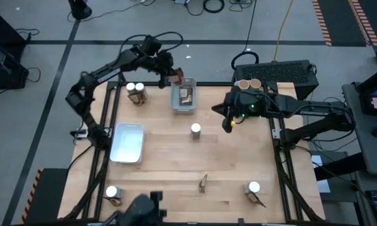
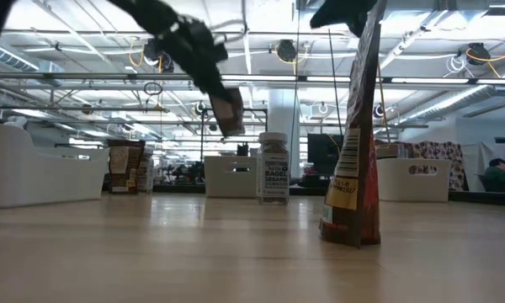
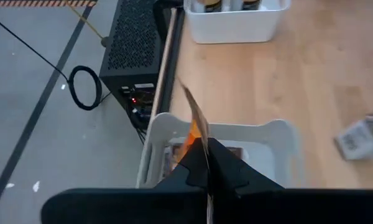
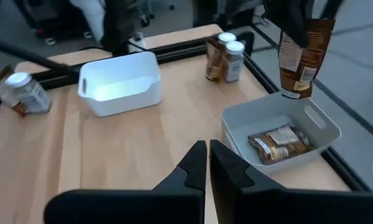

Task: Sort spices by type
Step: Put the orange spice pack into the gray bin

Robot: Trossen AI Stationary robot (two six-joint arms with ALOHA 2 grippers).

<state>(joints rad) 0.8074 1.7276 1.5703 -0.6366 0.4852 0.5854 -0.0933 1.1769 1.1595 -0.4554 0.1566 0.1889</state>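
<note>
My left gripper (image 1: 174, 74) is over the far edge of the table, shut on a dark-brown and orange packet (image 4: 303, 55) above the grey tray (image 1: 176, 105). One packet (image 4: 278, 142) lies flat in that tray. My right gripper (image 1: 228, 122) hovers shut right of the table's middle, touching nothing. Two white-capped jars (image 1: 136, 92) stand at the far left, one jar (image 1: 195, 130) stands mid-table, and others (image 1: 113, 194) (image 1: 254, 188) stand near the front. A packet (image 2: 353, 168) stands on its bottom edge near the front. Tan-topped tubs (image 1: 248, 83) sit at the far right. My left gripper pinches the packet between its two fingers at its top part (image 3: 198, 134), coming from above. The packet hangs below the fingers, upright and slightly tilted. It is lifted clear, with its lower end (image 4: 292, 93) just above the grey tray's far rim.
An open white tray (image 1: 127, 143) lies at the table's left. A black box (image 1: 283, 70) with cables stands just beyond the far right edge. Bare wood stretches between the mid-table jar and the front packets (image 1: 203, 182).
</note>
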